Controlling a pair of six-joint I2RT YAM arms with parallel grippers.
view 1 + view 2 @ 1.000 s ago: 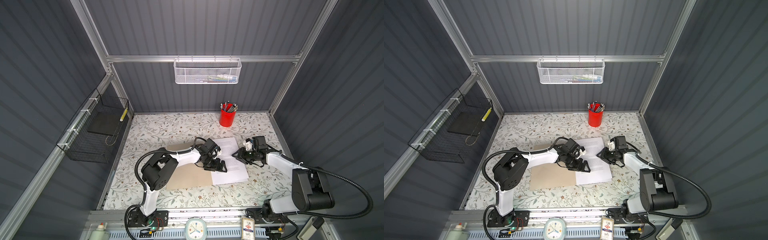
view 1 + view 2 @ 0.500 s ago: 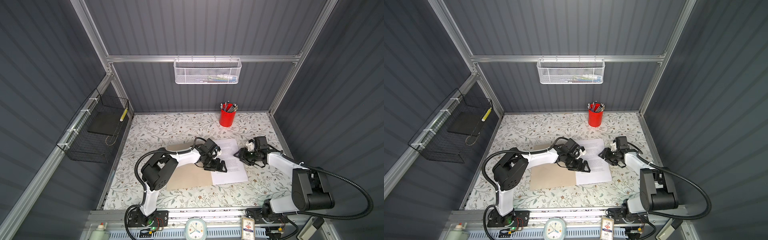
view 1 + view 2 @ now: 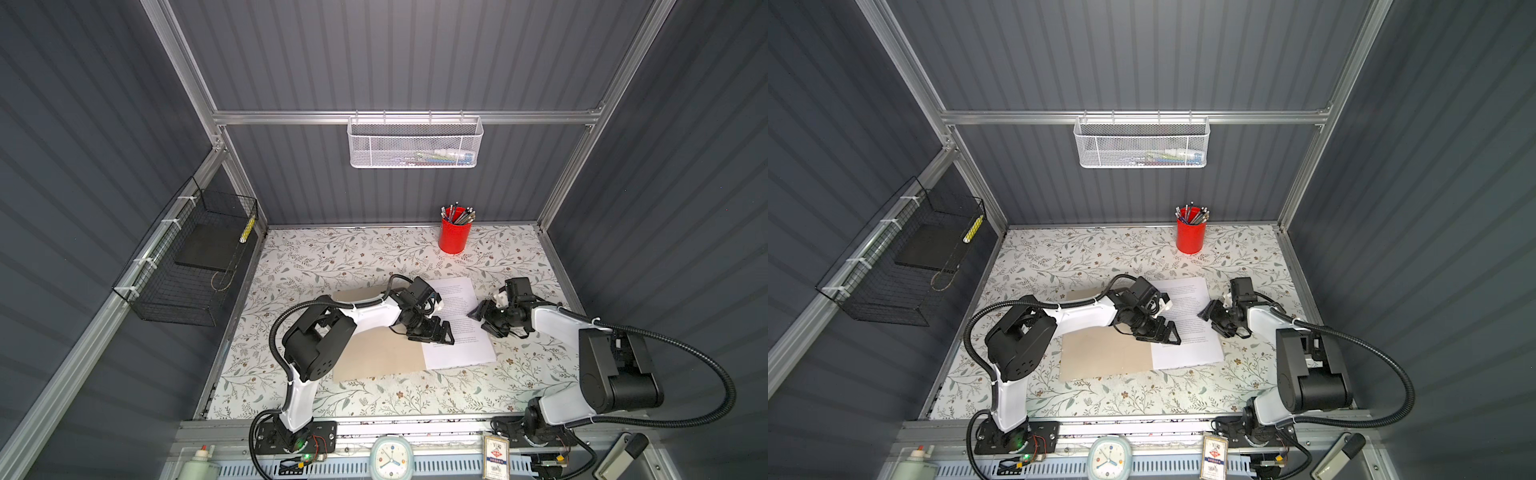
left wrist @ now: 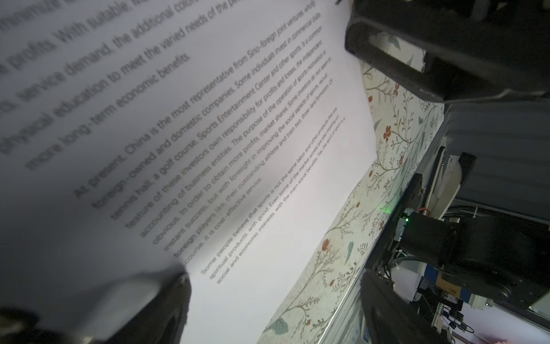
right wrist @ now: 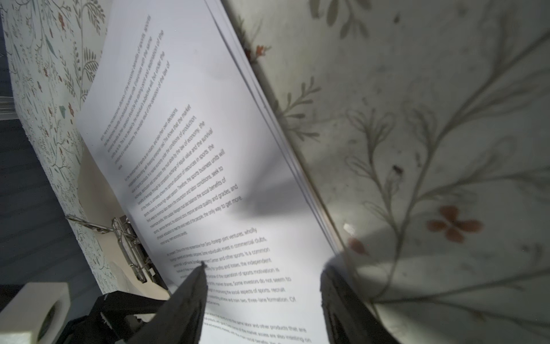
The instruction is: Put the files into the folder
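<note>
Files flat, adjoining tan folder; left gripper over files; right gripper at files' edge.

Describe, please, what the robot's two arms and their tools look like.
The left arm and right arm match: smooth white link shells between boxy black joint housings, each trailed by a ribbed black hose. The left tool and right tool are black, with two flat tapering fingers and a small white block beside the wrist. No markings are legible.

Red pen cup upright at back of floral table cover. White mesh basket hangs on rear rail. Black wire basket on side wall holds 1 black slab.
</note>
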